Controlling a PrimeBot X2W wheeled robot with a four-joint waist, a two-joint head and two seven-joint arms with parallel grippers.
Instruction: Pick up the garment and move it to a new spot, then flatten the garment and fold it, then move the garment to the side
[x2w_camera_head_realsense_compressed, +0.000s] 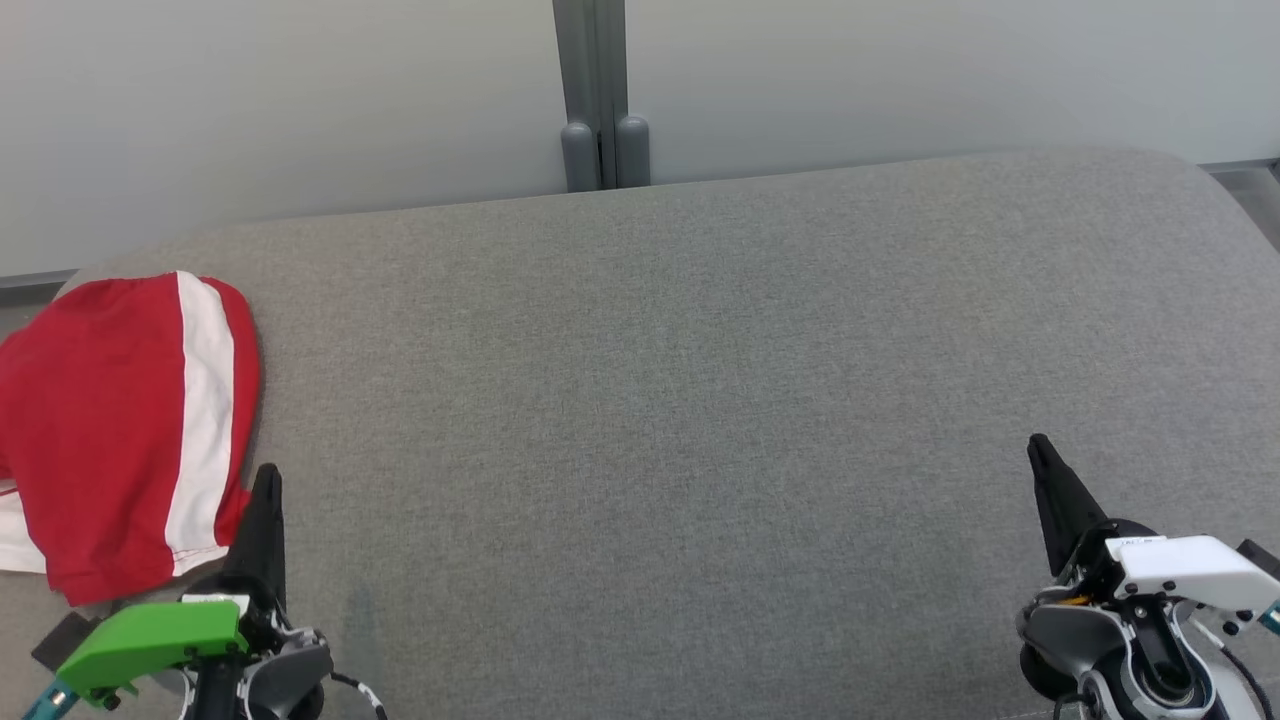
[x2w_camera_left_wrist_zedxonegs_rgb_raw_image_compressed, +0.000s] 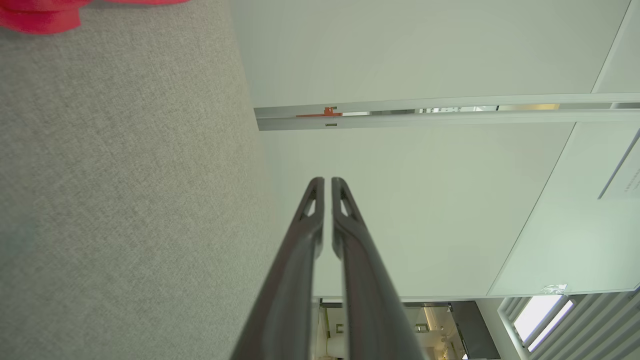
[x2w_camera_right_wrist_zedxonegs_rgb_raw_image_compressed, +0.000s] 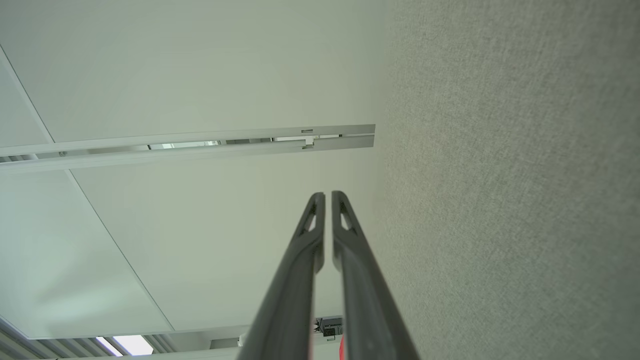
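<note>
The garment (x2w_camera_head_realsense_compressed: 120, 430) is red with a white stripe and lies folded at the far left of the grey fabric surface (x2w_camera_head_realsense_compressed: 680, 400). My left gripper (x2w_camera_head_realsense_compressed: 266, 478) stands shut at the lower left, just right of the garment's lower edge, with nothing between its fingers. My right gripper (x2w_camera_head_realsense_compressed: 1038, 448) is shut and empty at the lower right, far from the garment. In the left wrist view the shut left gripper (x2w_camera_left_wrist_zedxonegs_rgb_raw_image_compressed: 327, 181) points toward a pale wall, and a strip of the red garment (x2w_camera_left_wrist_zedxonegs_rgb_raw_image_compressed: 45, 15) shows at the top left corner. The right wrist view shows the right gripper (x2w_camera_right_wrist_zedxonegs_rgb_raw_image_compressed: 327, 195) shut beside the grey surface (x2w_camera_right_wrist_zedxonegs_rgb_raw_image_compressed: 510, 180).
A pale wall (x2w_camera_head_realsense_compressed: 300, 100) runs behind the surface, with a grey vertical post (x2w_camera_head_realsense_compressed: 600, 100) at its middle. The surface's far edge curves down at both back corners.
</note>
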